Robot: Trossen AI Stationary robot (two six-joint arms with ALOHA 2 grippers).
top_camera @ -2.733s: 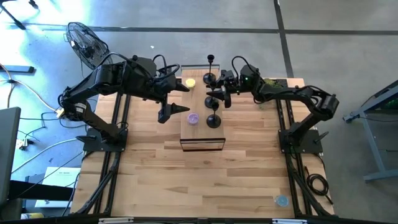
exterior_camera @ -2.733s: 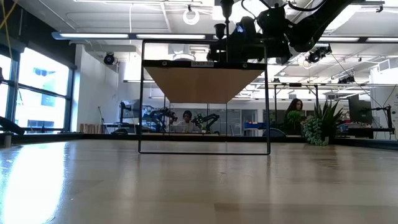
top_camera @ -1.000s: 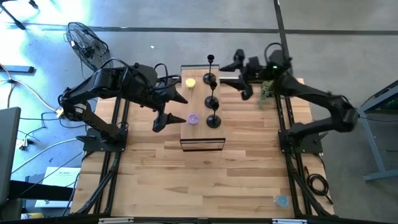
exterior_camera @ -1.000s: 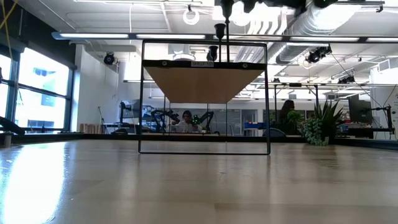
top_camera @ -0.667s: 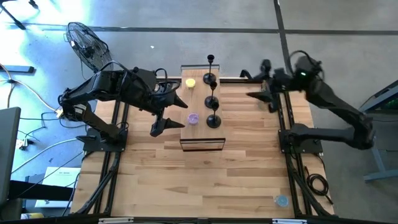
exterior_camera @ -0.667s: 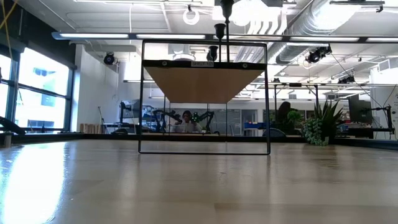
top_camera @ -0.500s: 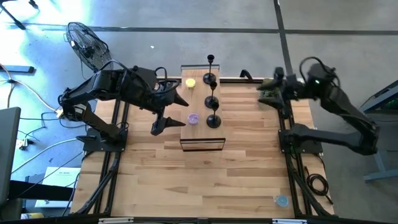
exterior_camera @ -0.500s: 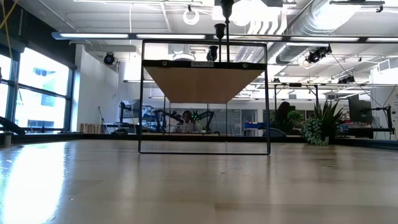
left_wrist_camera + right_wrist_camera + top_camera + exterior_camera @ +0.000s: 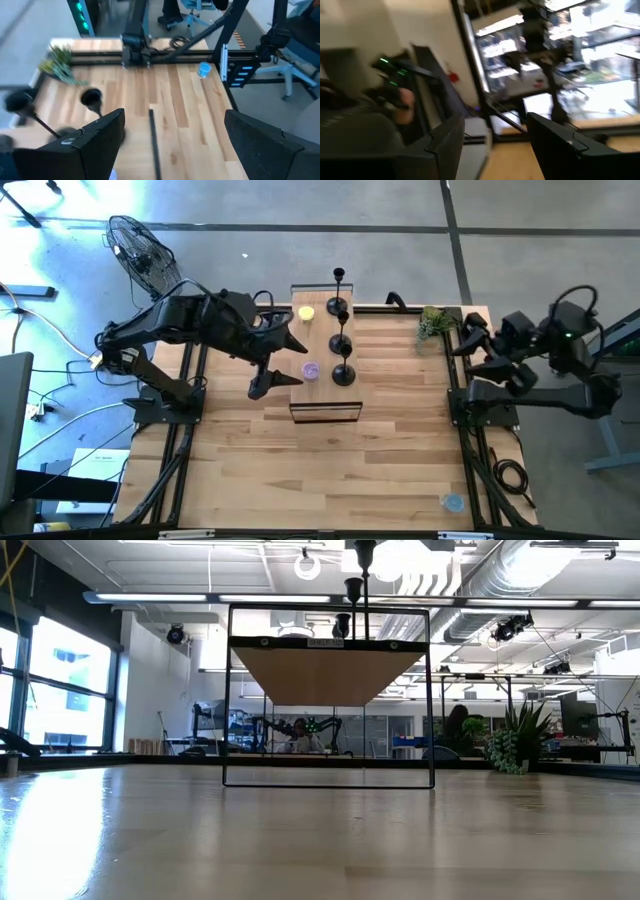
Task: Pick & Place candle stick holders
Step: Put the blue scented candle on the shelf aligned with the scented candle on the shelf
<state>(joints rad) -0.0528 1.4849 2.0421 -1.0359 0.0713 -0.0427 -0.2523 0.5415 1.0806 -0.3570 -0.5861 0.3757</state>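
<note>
Three black candle stick holders stand by their disc bases in a row on a raised wooden shelf (image 9: 322,395): a tall one (image 9: 338,307) at the far end, a middle one (image 9: 343,342) and a near one (image 9: 345,374). Their tops show in the low view (image 9: 353,586). My left gripper (image 9: 276,366) is open and empty, just left of the shelf. In its wrist view (image 9: 170,150) holders show at the left. My right gripper (image 9: 465,338) is open and empty at the table's right edge. Its wrist view (image 9: 495,145) looks into the room.
A yellow piece (image 9: 305,312) and a purple piece (image 9: 311,370) lie on the shelf left of the holders. A green plant sprig (image 9: 435,322) lies at the far right corner. A small blue thing (image 9: 453,502) lies near the front right. Bare wood stretches toward the near edge.
My right gripper has drawn back from beside the holders, toward the table's right edge and out past the sprig, open and empty. The three holders have stayed in their row on the shelf.
</note>
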